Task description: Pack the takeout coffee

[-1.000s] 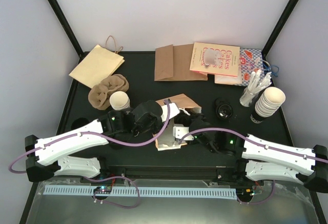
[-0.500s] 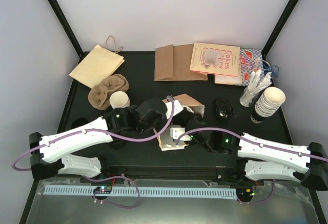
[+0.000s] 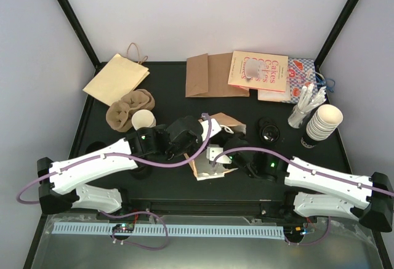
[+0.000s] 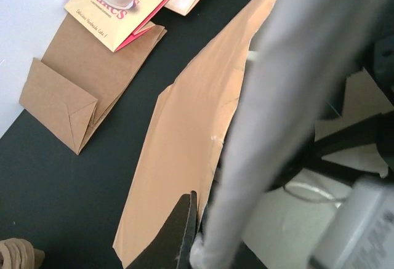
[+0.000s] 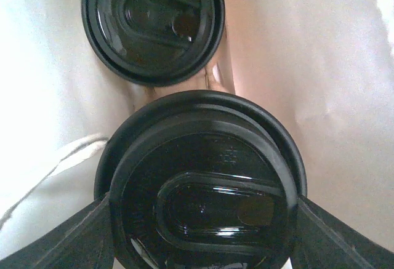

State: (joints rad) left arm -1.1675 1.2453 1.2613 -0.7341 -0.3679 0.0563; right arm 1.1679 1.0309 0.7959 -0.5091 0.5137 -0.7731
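Inside the tan paper bag [image 4: 184,140], two lidded cups. Right hand [image 5: 198,235] clamped on the nearer takeout coffee [image 5: 200,183] at its black lid; second coffee [image 5: 152,20] just beyond. Left hand [image 3: 206,132] pinched together on the bag's rim. Out on the counter [image 3: 154,183]: one loose white cup [image 3: 143,120], several spare lids [image 3: 269,132], one cup stack [image 3: 323,123].
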